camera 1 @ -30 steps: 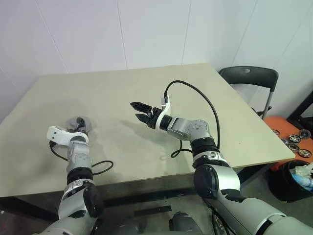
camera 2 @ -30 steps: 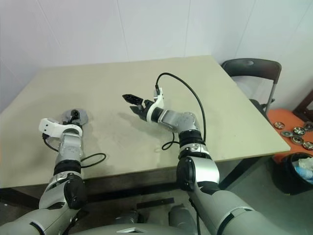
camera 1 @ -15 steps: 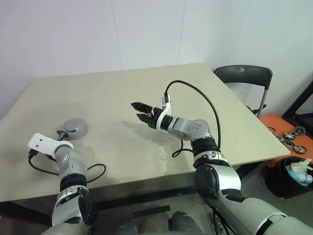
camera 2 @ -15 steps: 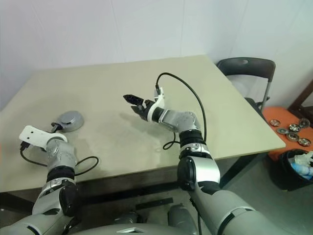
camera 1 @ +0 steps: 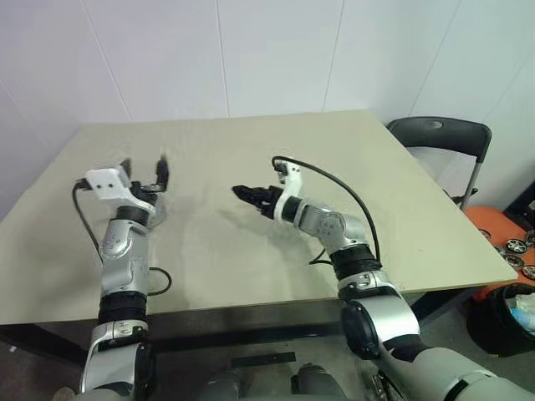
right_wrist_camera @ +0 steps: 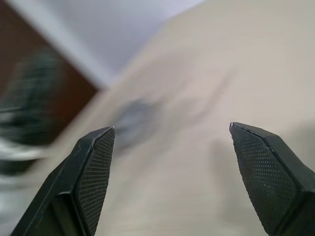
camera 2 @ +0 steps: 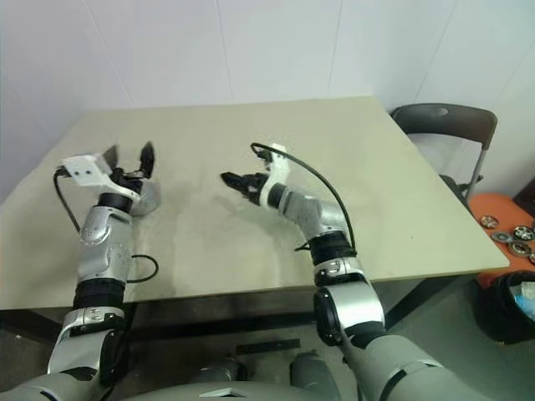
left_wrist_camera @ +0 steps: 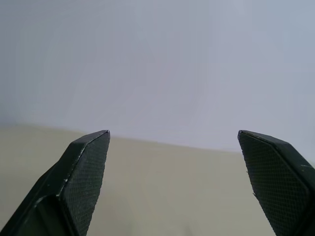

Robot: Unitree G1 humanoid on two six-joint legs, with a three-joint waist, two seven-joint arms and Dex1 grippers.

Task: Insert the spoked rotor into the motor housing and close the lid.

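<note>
The left gripper has risen off the table since a second ago; then it was low over a grey disc near the table's left edge, now it is lifted and points forward toward the white wall, its two black fingers spread wide with nothing between them. The left wrist view looks along them at bare tabletop and wall. The grey disc, which looks like the lid with its grey face up, lies on the table just behind and under the raised left wrist, partly hidden by it; half a second ago it lay in plain sight with the hand drawn back beside it.

The right gripper hovers over the middle of the table, pointing to the robot's left. It has rolled about its own line and shifted a little since the earlier frames. Its jaws are parted and empty. In the right wrist view a blurred grey round shape lies on the table between the fingers, well ahead of them.

The spoked rotor and the motor housing cannot be made out on the table.

A dark folding chair stands off the table's right corner. On an orange surface past it lie a few small round parts. No writing or label can be read anywhere.
</note>
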